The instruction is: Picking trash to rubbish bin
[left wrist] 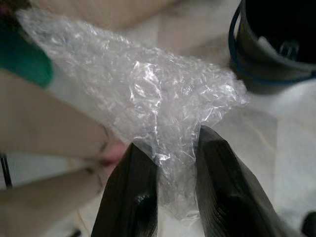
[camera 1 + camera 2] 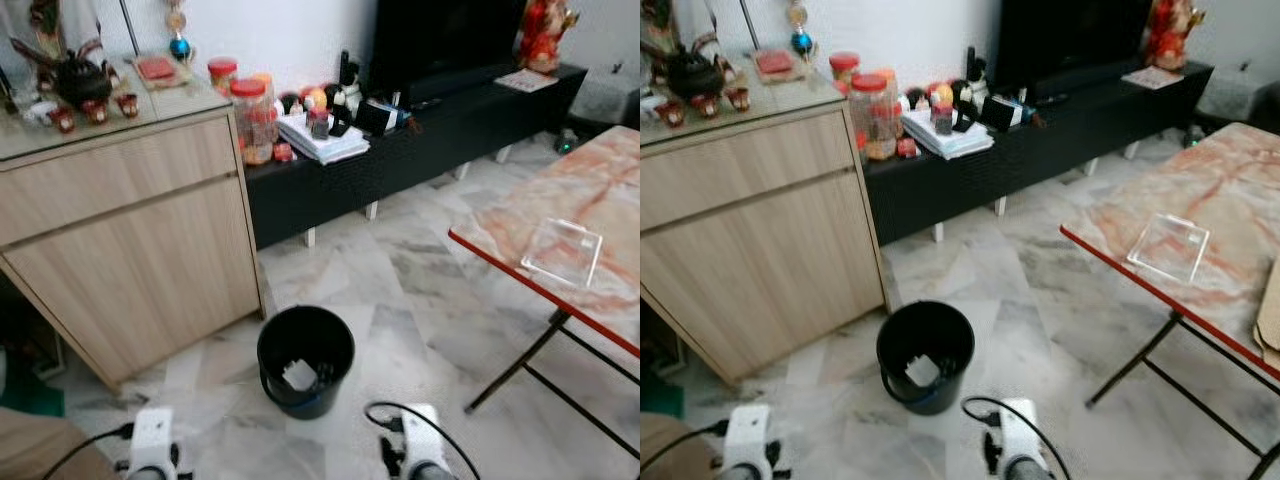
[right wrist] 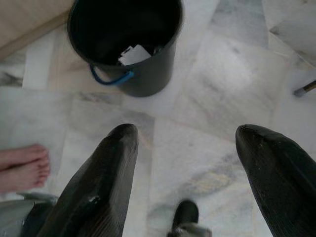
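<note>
Nearest, the left gripper (image 1: 168,173) is pinching one crumpled sheet of clear plastic wrap (image 1: 143,94) between its two fingers, while the right gripper (image 3: 187,163) is hanging spread and empty over the marble floor (image 3: 217,89), just short of the bin. A person's bare foot (image 3: 22,165) is resting on the floor near that gripper.

The likely trouble: the wrap is light and bulky, so if it is let go before the left claw is over the opening, it could drift or catch on the rim and land on the floor.

Just ahead is standing one black rubbish bin (image 2: 305,360), already holding one white scrap of paper (image 2: 298,375). Further right, one folding table (image 2: 560,200) is carrying one clear plastic tray (image 2: 562,252). On the far left, one wooden cabinet (image 2: 130,230) is standing.
</note>
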Robot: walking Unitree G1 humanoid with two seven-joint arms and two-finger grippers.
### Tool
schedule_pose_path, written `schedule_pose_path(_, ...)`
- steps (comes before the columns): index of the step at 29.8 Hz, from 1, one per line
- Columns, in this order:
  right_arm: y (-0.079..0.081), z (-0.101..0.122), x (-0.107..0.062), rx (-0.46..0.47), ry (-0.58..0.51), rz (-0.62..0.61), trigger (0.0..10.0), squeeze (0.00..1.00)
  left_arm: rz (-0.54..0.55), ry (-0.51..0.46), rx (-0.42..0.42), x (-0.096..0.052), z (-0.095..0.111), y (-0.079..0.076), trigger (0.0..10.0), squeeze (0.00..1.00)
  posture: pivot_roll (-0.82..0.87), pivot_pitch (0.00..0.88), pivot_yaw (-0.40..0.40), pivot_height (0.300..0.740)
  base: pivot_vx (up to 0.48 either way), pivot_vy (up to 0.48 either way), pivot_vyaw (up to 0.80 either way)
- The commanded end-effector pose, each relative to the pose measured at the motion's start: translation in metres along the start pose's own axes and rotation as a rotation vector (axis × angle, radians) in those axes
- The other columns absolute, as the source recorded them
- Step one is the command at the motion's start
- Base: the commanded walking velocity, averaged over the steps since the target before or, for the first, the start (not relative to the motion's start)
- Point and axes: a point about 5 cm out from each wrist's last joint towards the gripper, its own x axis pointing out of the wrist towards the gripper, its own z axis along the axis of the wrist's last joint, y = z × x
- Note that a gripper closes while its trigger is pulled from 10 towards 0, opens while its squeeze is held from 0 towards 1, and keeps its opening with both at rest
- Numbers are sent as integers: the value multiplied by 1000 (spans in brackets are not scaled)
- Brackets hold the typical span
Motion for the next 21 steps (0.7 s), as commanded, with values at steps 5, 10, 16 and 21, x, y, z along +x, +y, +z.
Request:
schedule_pose_path(5,-11,-7,-2,8,20,-27,10000,0,-23,-6,-4,1,2,-10,10000,0,14,29,7,740,295,0,0)
schedule_pose_path(10,-11,-7,-2,17,18,-28,10000,0,-23,-6,-4,1,2,-10,10000,0,15,30,5,740,274,0,0)
schedule_pose_path(16,-11,-7,-2,15,18,-29,10000,0,-23,-6,-5,1,2,-10,10000,0,15,31,5,740,277,0,0)
schedule_pose_path(21,-9,-7,-2,-12,22,-20,10000,0,-23,-7,-5,1,2,-9,10000,0,16,31,5,740,273,0,0)
